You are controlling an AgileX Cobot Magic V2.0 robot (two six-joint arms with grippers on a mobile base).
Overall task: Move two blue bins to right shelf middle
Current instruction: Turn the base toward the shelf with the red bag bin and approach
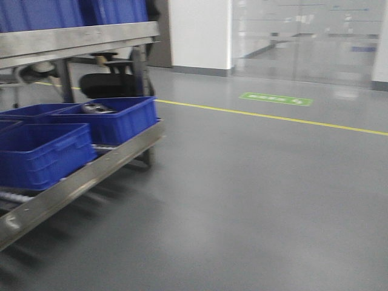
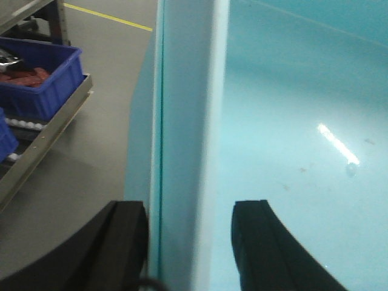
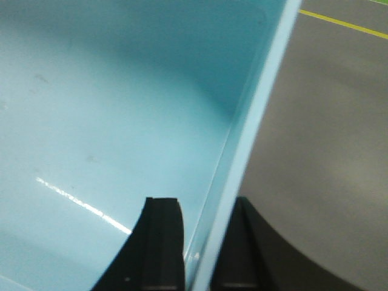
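I hold one pale blue bin between both arms. Its inside shows in the left wrist view (image 2: 291,121) and the right wrist view (image 3: 109,91). My left gripper (image 2: 190,206) straddles the bin's left wall, one jaw outside and one inside, closed against it. My right gripper (image 3: 202,203) is shut on the right wall in the same way. A steel rack stands at the left of the front view, with a broad shiny front rail (image 1: 79,182) on its lower tier and another (image 1: 73,39) higher up. I cannot tell whether this is the right shelf.
Dark blue bins (image 1: 106,118) sit on the rack's lower tier, and one (image 2: 42,85) holds red parts. More blue bins (image 1: 73,12) sit on the upper tier. A black chair (image 1: 109,82) is behind the rack. Grey floor with a yellow line (image 1: 273,115) runs to a glass wall (image 1: 303,36).
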